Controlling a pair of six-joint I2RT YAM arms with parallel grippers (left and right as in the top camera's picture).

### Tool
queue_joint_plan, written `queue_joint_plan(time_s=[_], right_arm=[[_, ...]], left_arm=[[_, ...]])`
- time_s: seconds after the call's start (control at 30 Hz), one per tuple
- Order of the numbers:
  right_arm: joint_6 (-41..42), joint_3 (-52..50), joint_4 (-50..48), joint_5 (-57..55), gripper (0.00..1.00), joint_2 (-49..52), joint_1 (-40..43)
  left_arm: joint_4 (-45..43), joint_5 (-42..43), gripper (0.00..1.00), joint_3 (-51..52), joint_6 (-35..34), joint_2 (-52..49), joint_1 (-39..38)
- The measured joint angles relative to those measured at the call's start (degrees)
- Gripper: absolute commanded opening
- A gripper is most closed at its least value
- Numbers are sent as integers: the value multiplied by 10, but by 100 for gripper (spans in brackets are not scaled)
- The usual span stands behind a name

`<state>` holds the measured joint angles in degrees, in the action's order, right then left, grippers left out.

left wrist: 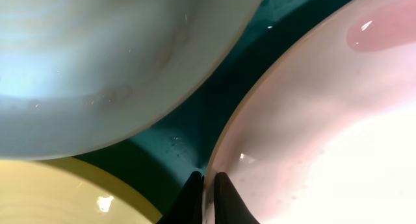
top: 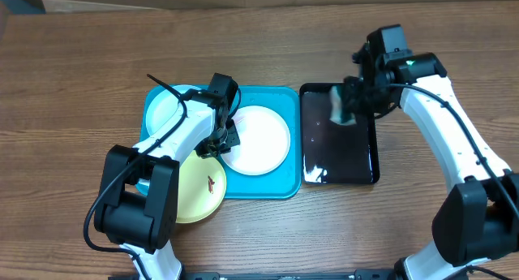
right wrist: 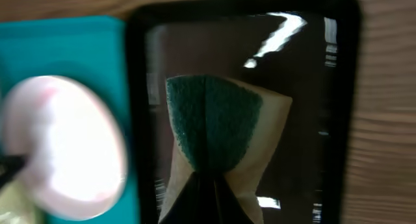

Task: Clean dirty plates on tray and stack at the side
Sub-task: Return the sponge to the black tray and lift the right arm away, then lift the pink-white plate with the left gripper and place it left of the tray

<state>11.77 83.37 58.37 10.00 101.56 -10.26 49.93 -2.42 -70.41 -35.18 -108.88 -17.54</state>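
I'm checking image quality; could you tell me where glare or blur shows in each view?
Overhead: sharp except for blur at the right gripper and sponge, with glare patches on the black tray. Left wrist: very close and soft, with a bright highlight on the white plate. Right wrist: blurred, with that plate washed out and reflections streaking the tray.

Bare table (top: 81, 53) lies open along the far and side edges. Mid-bench, teal tray (top: 259, 187) and black tray (top: 340, 162) sit side by side under left arm (top: 174, 138) and right arm (top: 442, 118).
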Motion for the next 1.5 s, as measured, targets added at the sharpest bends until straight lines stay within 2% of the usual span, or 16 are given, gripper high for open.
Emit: queue_joint_plan(time_s=[0.37,0.43,0.5,0.57,0.73,0.8,0.83,0.87,0.97,1.03,1.13,1.17,1.27,1.37,1.4,1.5], right_arm=[[0,-156,-156,-79,4,3,0],[0,-183,-186,-81,14,3,0],[2,-202,-204,-83,30,3,0],[1,-211,-209,-84,40,4,0],[2,-200,-194,-76,46,4,0],[2,-177,-171,-70,52,4,0],[4,-158,-157,-68,61,4,0],[7,-140,-146,-67,65,4,1],[9,-61,-113,-58,71,4,8],[11,-20,-105,-57,82,4,22],[18,10,-108,-55,93,1,65],[20,12,-108,-56,100,1,83],[25,12,-94,-57,100,1,142],[29,12,-80,-59,100,1,189],[30,12,-76,-60,100,1,199],[31,12,-74,-59,100,1,214]], left_arm=[[-12,12,10,0,40,0,0],[-16,14,10,1,43,0,0],[-20,20,10,1,55,0,0],[-24,27,11,2,66,0,0],[-24,35,11,2,80,0,0],[-24,37,10,2,84,0,0],[-25,37,8,2,84,0,0],[-25,38,6,3,84,0,0],[-28,41,4,3,84,0,0],[-28,42,4,3,84,0,0],[-28,43,10,3,85,0,0],[-28,43,13,3,87,0,0],[-28,43,15,3,88,0,0],[-28,43,9,3,88,0,0],[-28,43,5,3,88,0,0],[-31,46,4,3,88,0,0]])
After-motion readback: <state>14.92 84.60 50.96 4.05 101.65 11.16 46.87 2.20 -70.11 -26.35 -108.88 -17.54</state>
